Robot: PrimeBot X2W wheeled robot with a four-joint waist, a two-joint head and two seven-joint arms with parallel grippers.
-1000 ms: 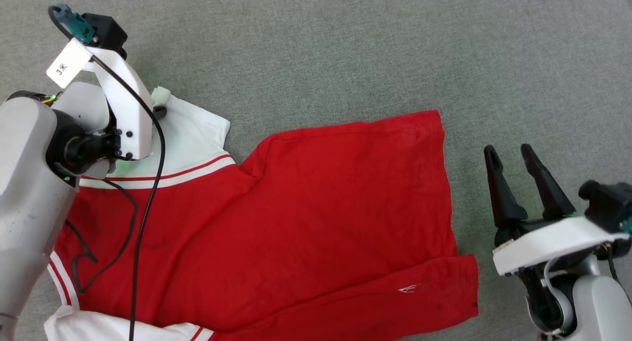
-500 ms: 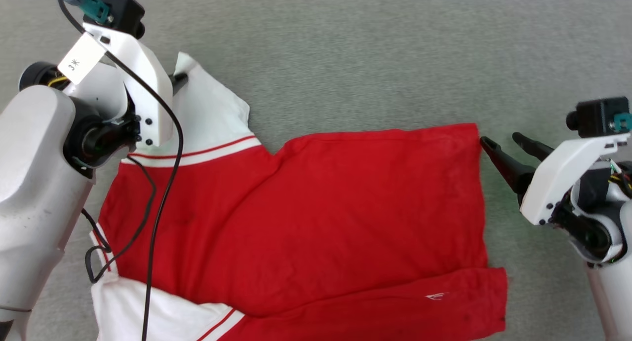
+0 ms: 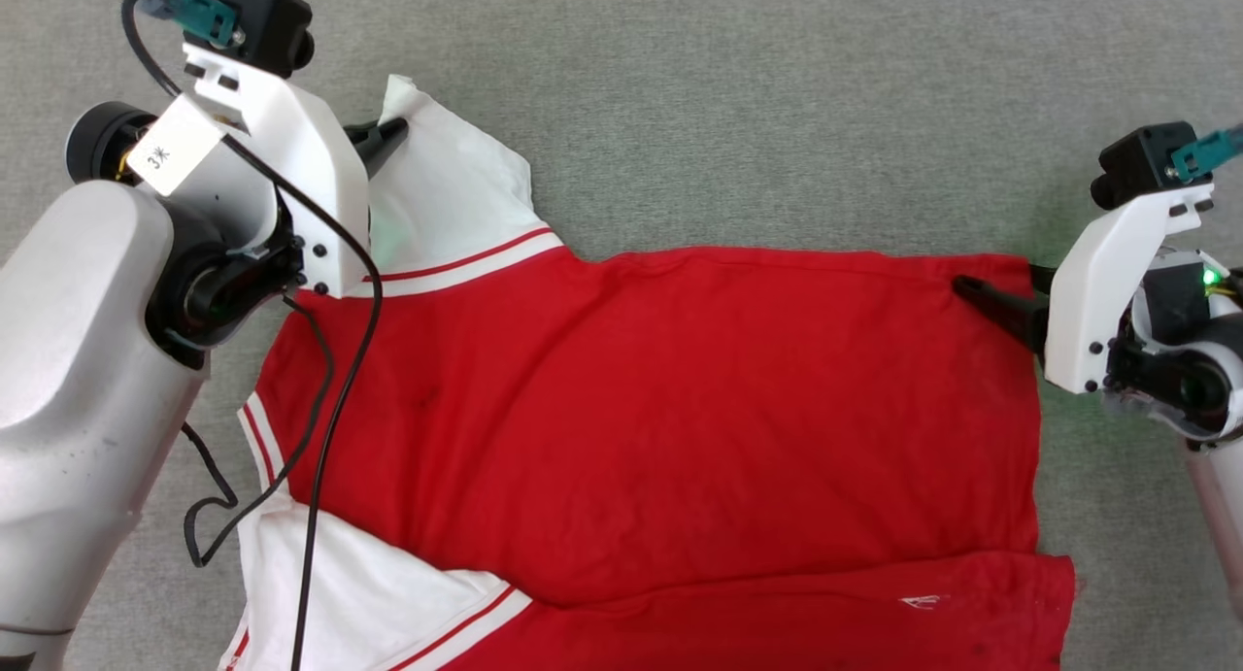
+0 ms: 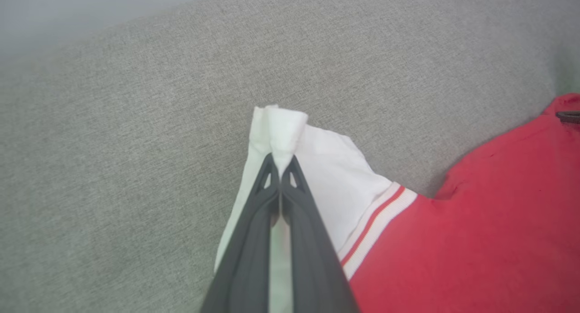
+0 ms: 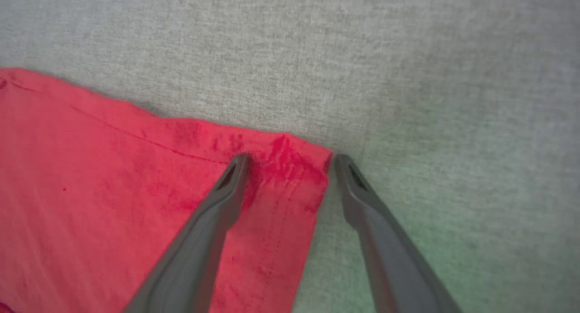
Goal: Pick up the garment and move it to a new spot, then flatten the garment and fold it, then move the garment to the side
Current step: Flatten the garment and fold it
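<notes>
The left gripper (image 4: 281, 161) is pinched tight on the tip of a white sleeve (image 4: 317, 177), a tuft of cloth sticking out past the fingertips. In the head view this gripper (image 3: 388, 133) sits at 10 o'clock and points toward 2 o'clock. Its pale forearm (image 3: 78, 380) rises from 8 o'clock, with a black cable (image 3: 325, 380) trailing over the cloth.

The right gripper (image 5: 290, 159) is spread wide and holds nothing. It straddles a red corner of the garment (image 5: 90, 177): one fingertip is over the cloth and the other is over the grey surface (image 5: 408, 77), just off the edge. Whether the tips touch down cannot be told. In the head view it (image 3: 1000, 283) sits at 3 o'clock, pointing toward 9 o'clock, at the garment's 2 o'clock corner.

The garment (image 3: 680, 409) lies spread on the grey surface (image 3: 728, 98) between the two grippers. The pinched sleeve (image 3: 447, 205) is at its 11 o'clock, and a second white sleeve (image 3: 359, 593) is at 7 o'clock.
</notes>
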